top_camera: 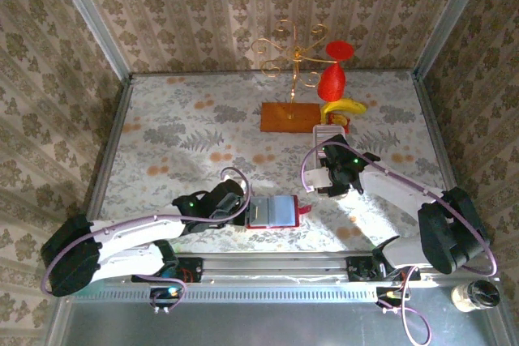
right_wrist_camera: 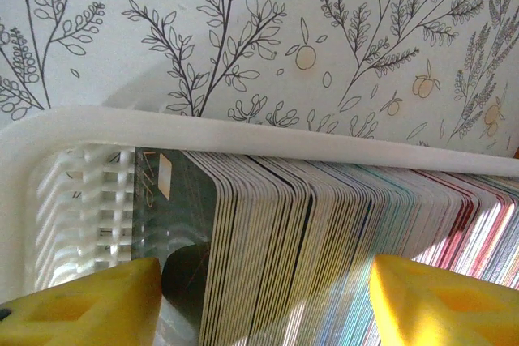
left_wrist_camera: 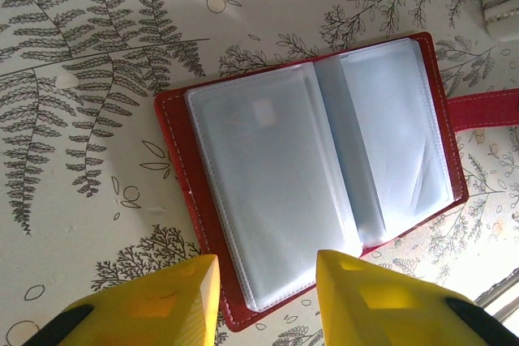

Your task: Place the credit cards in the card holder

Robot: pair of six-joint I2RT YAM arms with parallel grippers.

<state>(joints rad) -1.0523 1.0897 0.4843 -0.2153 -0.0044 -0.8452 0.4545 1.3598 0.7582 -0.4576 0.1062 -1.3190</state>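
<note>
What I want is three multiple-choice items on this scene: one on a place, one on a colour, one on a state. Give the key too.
1. The cards are: A spread out flat; B upright in the tray; C in a bowl.
2. The cover of the holder is: A red; B green; C black.
3. The holder is: A snapped shut; B lying open; C standing on edge.
Key: 1 B, the card edges stand packed in a row inside the white rim. 2 A, a red border frames the pockets. 3 B, both pocket pages face up.
</note>
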